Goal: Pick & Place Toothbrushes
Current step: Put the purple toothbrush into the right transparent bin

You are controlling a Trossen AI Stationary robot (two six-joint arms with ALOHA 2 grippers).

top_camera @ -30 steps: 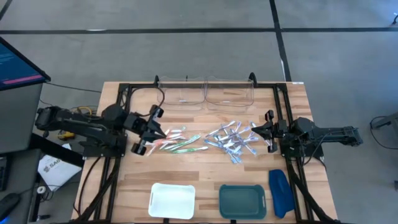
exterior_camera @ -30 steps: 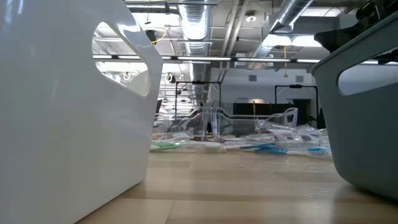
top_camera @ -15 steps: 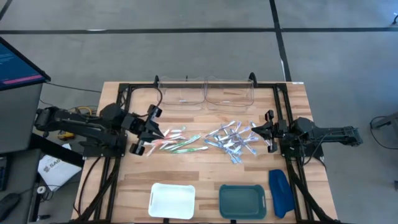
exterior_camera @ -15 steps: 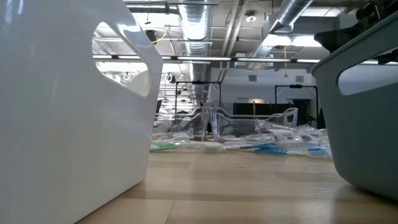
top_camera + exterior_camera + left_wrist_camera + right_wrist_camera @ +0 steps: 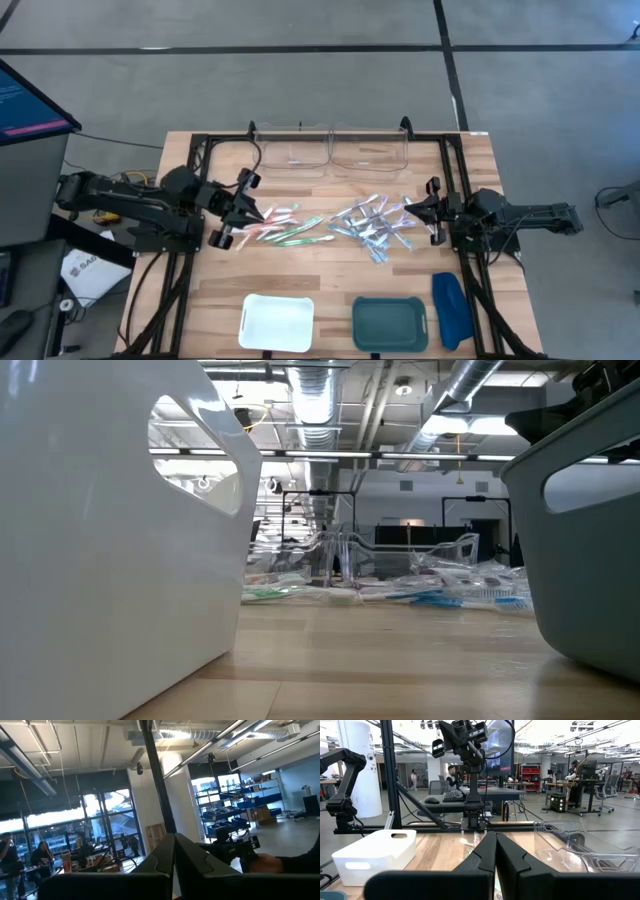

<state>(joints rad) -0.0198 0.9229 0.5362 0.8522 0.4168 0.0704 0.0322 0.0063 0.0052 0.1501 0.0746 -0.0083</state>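
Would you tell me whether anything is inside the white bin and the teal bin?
From above, the white bin and the teal bin both show bare floors, with no toothbrushes inside; at table height their walls hide the insides.

White bin (image 5: 277, 322), teal bin (image 5: 390, 324) — both near the table's (image 5: 330, 280) front edge.

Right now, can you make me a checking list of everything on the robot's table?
Surface: wooden table, black frame rails along its sides.
Job's things: coloured toothbrushes left of centre; wrapped toothbrushes right of centre; none held.
Clutter: white bin, teal bin, dark-blue oblong object at the near edge; two clear bins at the far edge.
Grippers: left end effector shut, beside the coloured pile; right end effector shut, beside the wrapped pile.
Cables: black cable near far-left corner.
Surroundings: monitor left; people in the room.
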